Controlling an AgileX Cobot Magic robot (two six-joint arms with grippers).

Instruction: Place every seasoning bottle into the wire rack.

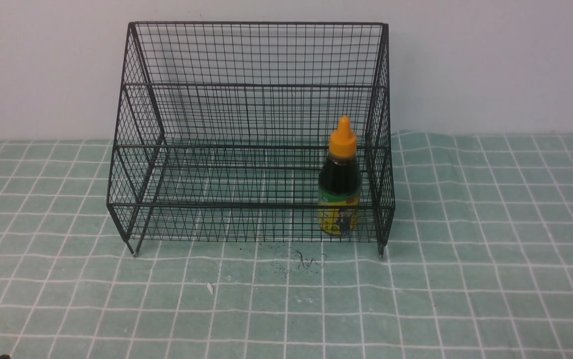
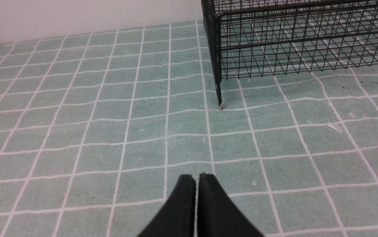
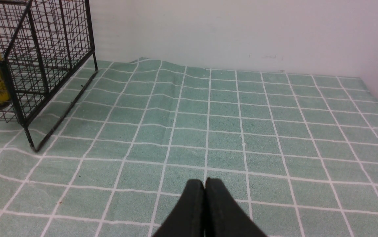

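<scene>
Orange-capped dark seasoning bottle (image 1: 339, 185) stands upright inside the black wire-mesh rack (image 1: 246, 124) — at ten o'clock from the right gripper (image 3: 204, 180), whose jaws are pressed together; the left gripper (image 2: 196, 176) is likewise pinched closed, both empty above green checked cloth (image 1: 490, 279).

Soft, even, shadowless light throughout; all views slightly grainy, perhaps softest at the edges.

Left gripper (image 2: 197, 179): two matte black, smooth plastic fingers (image 2: 182, 204), broad at the base, tapering to rounded tips. Right gripper (image 3: 204, 182): same matte black tapered fingers (image 3: 220, 210). No markings or screws discernible.
</scene>
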